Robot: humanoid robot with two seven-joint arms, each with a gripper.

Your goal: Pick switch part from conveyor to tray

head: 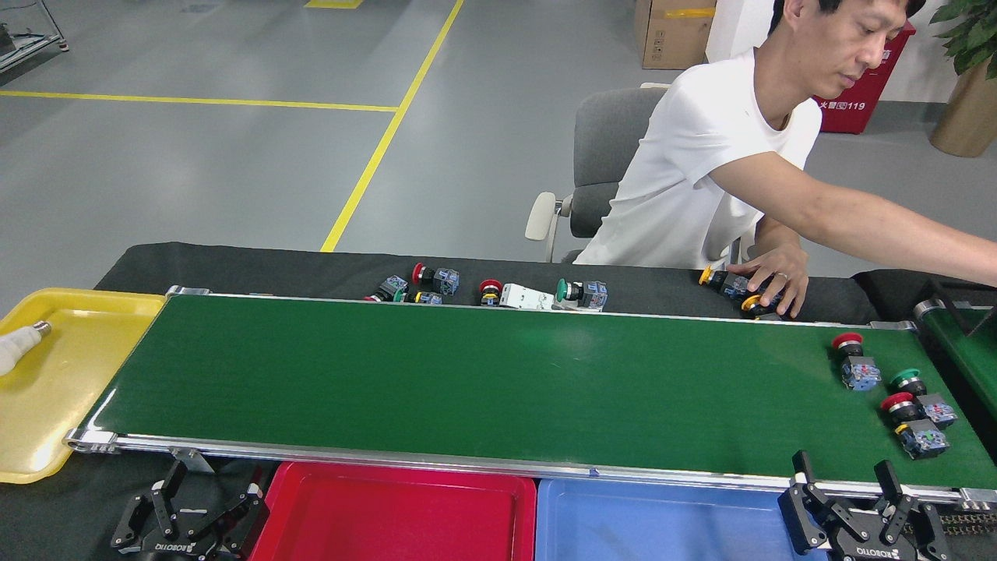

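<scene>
The conveyor (467, 382) is a long dark-green belt with silver rails across the middle. Three switch parts lie at its right end: a red-capped one (854, 361), a green-capped one (922, 396) and another red-capped one (911, 425). The red tray (389, 514) sits below the belt's near rail, with nothing in it. My left gripper (204, 489) rests open at the bottom left, beside the red tray. My right gripper (846, 477) stands open at the bottom right, just in front of the near rail and below the switch parts.
A blue tray (662, 522) sits right of the red one. A yellow tray (47, 389) holding a white bulb (17, 344) lies at the left. More switch parts (498, 292) lie behind the belt. A person (724, 171) reaches across the right end; a second green belt (966, 351) is there.
</scene>
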